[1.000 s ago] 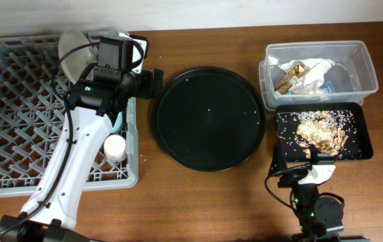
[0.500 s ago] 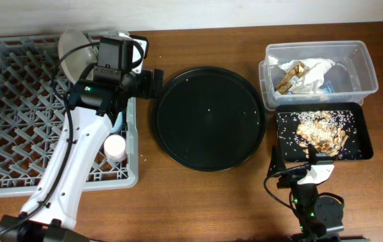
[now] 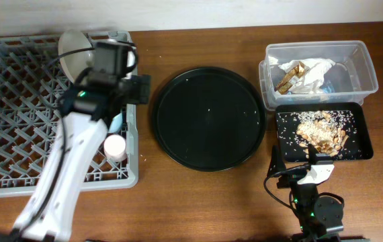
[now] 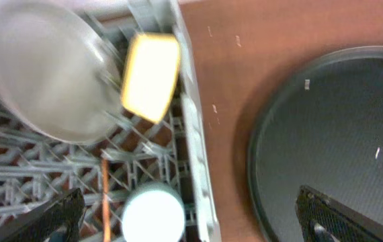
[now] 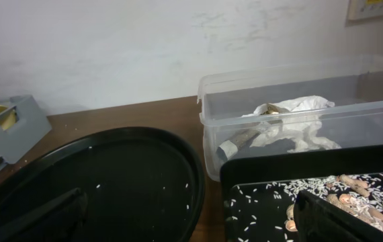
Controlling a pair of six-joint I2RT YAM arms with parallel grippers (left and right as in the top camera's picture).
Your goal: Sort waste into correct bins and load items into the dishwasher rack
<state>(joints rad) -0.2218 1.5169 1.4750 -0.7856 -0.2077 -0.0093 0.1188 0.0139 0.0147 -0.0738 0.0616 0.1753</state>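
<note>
Grey plastic lattice fills the left of the table: this is the dishwasher rack (image 3: 17,121), the biggest thing in the overhead view. Its load sits along the right-hand side. The pale grey-green plate (image 4: 44,81) leans among the pegs at the far corner. The yellow bowl (image 4: 151,74) is tipped on its side just beside the plate, against the rack wall. The light blue cup (image 4: 152,214) stands mouth down further toward the front, and the pink cup (image 3: 115,146) is nearest the front. A thin orange-brown chopstick (image 4: 104,195) lies in the lattice beside the blue cup (the left wrist view is blurred, so you can make out only one).

Your left gripper (image 4: 190,198) hovers over the rack's right wall, fingers spread wide with nothing between them.

At the centre of the table lies the large round black tray (image 3: 208,117), dotted with a few white grains.

At the far right, the clear tub (image 3: 359,64) holds crumpled white napkins (image 3: 309,72) with brown wrapper bits. Just in front of it, the shallow black tray (image 3: 359,151) holds brown food scraps (image 3: 320,133) and scattered rice grains.

Your right gripper (image 5: 188,208) sits low at the table's near edge, in front of the shallow tray, with its fingers parted and holding nothing
</note>
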